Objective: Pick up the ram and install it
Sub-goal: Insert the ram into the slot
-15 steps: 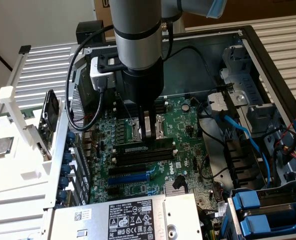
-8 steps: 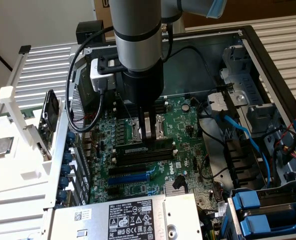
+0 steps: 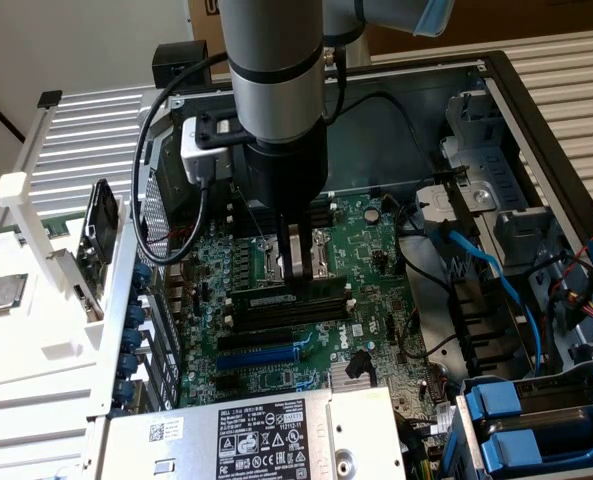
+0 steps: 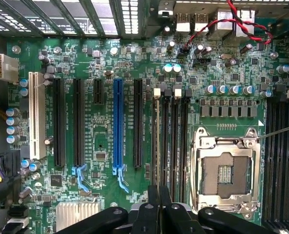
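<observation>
Green motherboard (image 3: 368, 245) lines the floor of the open computer case (image 3: 416, 120), and the end effector (image 3: 298, 278) hangs straight down over it on the grey arm (image 3: 276, 60). Its two black fingers stand narrow, pinched on the ram (image 3: 268, 298), which lies edge-up directly beneath the fingertips along one of the long black memory slots. In the wrist view the ram (image 4: 157, 141) shows as a thin pale strip running straight out from the end effector (image 4: 159, 191), in the slot of the bank nearest the black expansion slots. Whether it is pressed fully home I cannot tell. The silver processor socket (image 4: 225, 170) sits just beside the end effector, across that bank of slots; the blue expansion slot (image 4: 117, 124) lies on the opposite side, a little farther off. Well away from the end effector, at the exterior view's left, a white tray (image 3: 36, 340) carries a square silver processor chip (image 3: 1, 293).
</observation>
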{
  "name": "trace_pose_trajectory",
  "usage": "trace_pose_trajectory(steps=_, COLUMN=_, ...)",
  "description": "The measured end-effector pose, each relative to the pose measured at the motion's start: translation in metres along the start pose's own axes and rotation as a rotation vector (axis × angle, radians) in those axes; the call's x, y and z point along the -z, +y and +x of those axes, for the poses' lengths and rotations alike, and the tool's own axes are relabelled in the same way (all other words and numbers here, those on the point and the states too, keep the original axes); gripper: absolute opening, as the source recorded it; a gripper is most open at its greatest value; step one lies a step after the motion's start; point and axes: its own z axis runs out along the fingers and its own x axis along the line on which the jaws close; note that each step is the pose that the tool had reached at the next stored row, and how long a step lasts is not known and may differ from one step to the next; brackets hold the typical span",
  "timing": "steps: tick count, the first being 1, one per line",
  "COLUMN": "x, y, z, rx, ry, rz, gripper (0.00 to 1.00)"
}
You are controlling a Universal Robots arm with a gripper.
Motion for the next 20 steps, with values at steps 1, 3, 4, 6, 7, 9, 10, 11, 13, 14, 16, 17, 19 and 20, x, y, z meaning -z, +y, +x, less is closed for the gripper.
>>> trace_pose_trajectory(steps=1, x=-0.0001, y=0.0000, z=0.0000, rx=0.000, ry=0.0000, rz=-0.0015, gripper=0.12)
trace_pose_trajectory(steps=3, x=-0.0006, y=-0.0001, z=0.0000, rx=0.000, ry=-0.0001, rz=-0.0072, gripper=0.12)
trace_pose_trajectory(steps=4, x=-0.0007, y=0.0000, z=0.0000, rx=0.000, ry=0.0000, rz=-0.0103, gripper=0.12)
trace_pose_trajectory(steps=6, x=-0.0010, y=-0.0004, z=0.0000, rx=0.000, ry=-0.0001, rz=-0.0128, gripper=0.12)
trace_pose_trajectory(steps=7, x=-0.0011, y=-0.0007, z=0.0000, rx=0.001, ry=0.0001, rz=-0.0128, gripper=0.12)
trace_pose_trajectory(steps=9, x=-0.0013, y=-0.0008, z=-0.0002, rx=0.001, ry=-0.0001, rz=-0.0121, gripper=0.12)
trace_pose_trajectory(steps=10, x=-0.0015, y=-0.0008, z=-0.0003, rx=0.001, ry=-0.0001, rz=-0.0114, gripper=0.12)
trace_pose_trajectory(steps=11, x=-0.0016, y=-0.0008, z=-0.0003, rx=0.001, ry=0.0000, rz=-0.0104, gripper=0.12)
trace_pose_trajectory(steps=13, x=-0.0017, y=-0.0007, z=-0.0004, rx=0.001, ry=-0.0003, rz=-0.0053, gripper=0.12)
trace_pose_trajectory(steps=14, x=-0.0017, y=-0.0007, z=-0.0004, rx=0.001, ry=-0.0003, rz=-0.0025, gripper=0.12)
trace_pose_trajectory(steps=16, x=-0.0019, y=-0.0007, z=-0.0003, rx=0.001, ry=-0.0002, rz=0.0013, gripper=0.12)
trace_pose_trajectory(steps=17, x=-0.0023, y=-0.0001, z=-0.0003, rx=0.001, ry=-0.0004, rz=0.0031, gripper=0.12)
trace_pose_trajectory(steps=19, x=-0.0028, y=0.0014, z=-0.0003, rx=0.001, ry=-0.0003, rz=0.0038, gripper=0.12)
trace_pose_trajectory(steps=20, x=-0.0029, y=0.0014, z=-0.0003, rx=0.001, ry=-0.0002, rz=0.0040, gripper=0.12)
